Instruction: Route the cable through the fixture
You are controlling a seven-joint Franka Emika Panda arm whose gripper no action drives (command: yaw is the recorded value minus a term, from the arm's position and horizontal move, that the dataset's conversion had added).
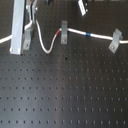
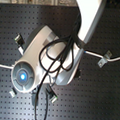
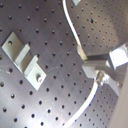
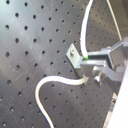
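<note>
- The black perforated table (image 1: 65, 90) carries everything; I see no box or tray on it, so the only things that can hold something are the slotted clips
- The gripper (image 4: 89, 65) is at the first exterior view's upper left, with its long pale fingers (image 1: 16, 35) pointing down to the table. In both wrist views the fingers look clenched on the cable, which enters on one side of them and leaves on the other
- The cable (image 1: 75, 32) lies with its long axis across the table, from the first exterior view's left edge to its right edge. Just after the fingers it hangs in a slack loop, then it rises to the middle clip
- The fixture (image 1: 63, 31), as I judge it, is the clip right beside the fingers. The middle clip stands to the first exterior view's right of the fingers, near them, with the loop between, and the coming move must carry the held part left, away from it
- Whether the cable sits in the slot or only passes beside it, I cannot tell
- A third clip (image 1: 116, 41) touches the cable further right; a fourth clip (image 1: 82, 6) stands apart
- The red band (image 1: 59, 33) is just beside the middle clip, and the blue band (image 1: 87, 35) lies between it and the third clip
</note>
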